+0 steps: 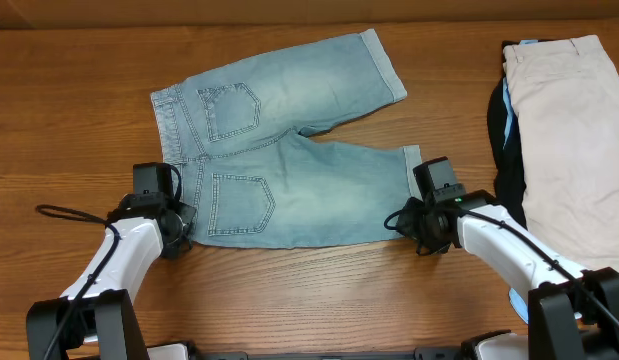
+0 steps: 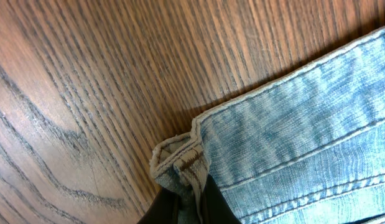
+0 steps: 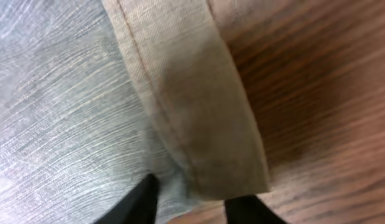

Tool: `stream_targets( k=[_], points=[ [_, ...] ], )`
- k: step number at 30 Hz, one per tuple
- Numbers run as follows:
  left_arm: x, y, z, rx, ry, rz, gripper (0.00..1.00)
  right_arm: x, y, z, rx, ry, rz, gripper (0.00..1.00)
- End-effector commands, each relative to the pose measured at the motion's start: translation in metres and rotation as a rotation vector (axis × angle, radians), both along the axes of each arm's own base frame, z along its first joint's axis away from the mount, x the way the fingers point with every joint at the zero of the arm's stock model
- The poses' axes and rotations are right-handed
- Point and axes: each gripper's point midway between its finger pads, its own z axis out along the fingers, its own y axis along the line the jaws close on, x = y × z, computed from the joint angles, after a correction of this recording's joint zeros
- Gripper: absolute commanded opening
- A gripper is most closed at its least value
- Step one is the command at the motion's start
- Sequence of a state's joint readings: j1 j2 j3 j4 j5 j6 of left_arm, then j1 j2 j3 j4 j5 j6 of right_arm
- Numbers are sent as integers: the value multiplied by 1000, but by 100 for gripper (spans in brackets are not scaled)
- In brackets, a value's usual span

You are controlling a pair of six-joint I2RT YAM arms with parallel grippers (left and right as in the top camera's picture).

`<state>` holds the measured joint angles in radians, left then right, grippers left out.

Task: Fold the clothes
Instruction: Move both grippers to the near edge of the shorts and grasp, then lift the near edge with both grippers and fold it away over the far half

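The light-blue denim shorts (image 1: pixel 289 170) lie flat on the wooden table, back pockets up, waistband to the left and cuffed hems to the right. My left gripper (image 1: pixel 184 225) is at the near corner of the waistband. In the left wrist view its fingers (image 2: pixel 189 208) are shut on the bunched waistband corner (image 2: pixel 180 162). My right gripper (image 1: pixel 404 222) is at the near leg's cuffed hem. In the right wrist view its fingers (image 3: pixel 192 208) are apart, one on either side of the cuff corner (image 3: pixel 192 106).
A pile at the right edge holds beige shorts (image 1: pixel 569 130) on top of a black garment (image 1: pixel 504 140), with a sky-blue one (image 1: pixel 507 100) showing at its edge. A black cable (image 1: pixel 64 213) loops left of the left arm.
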<state>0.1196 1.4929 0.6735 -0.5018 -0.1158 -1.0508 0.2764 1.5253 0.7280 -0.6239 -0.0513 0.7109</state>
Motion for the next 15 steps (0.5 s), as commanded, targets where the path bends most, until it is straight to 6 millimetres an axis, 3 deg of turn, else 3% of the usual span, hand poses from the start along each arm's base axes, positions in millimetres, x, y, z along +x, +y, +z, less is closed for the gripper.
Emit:
stream_targets(
  k=[1, 8, 12, 15],
  points=[
    [-34, 1, -23, 23, 153, -98, 4, 4, -5, 1, -34, -29, -9, 29],
    [-40, 0, -23, 45, 204, -277, 4, 12, -19, 2, -110, -66, -41, 4],
    [-40, 0, -17, 44, 225, -307, 4, 17, -23, 5, -112, -79, -66, 4],
    [-33, 0, -2, 46, 247, -373, 4, 17, -26, 18, -113, -67, -77, 4]
  ],
)
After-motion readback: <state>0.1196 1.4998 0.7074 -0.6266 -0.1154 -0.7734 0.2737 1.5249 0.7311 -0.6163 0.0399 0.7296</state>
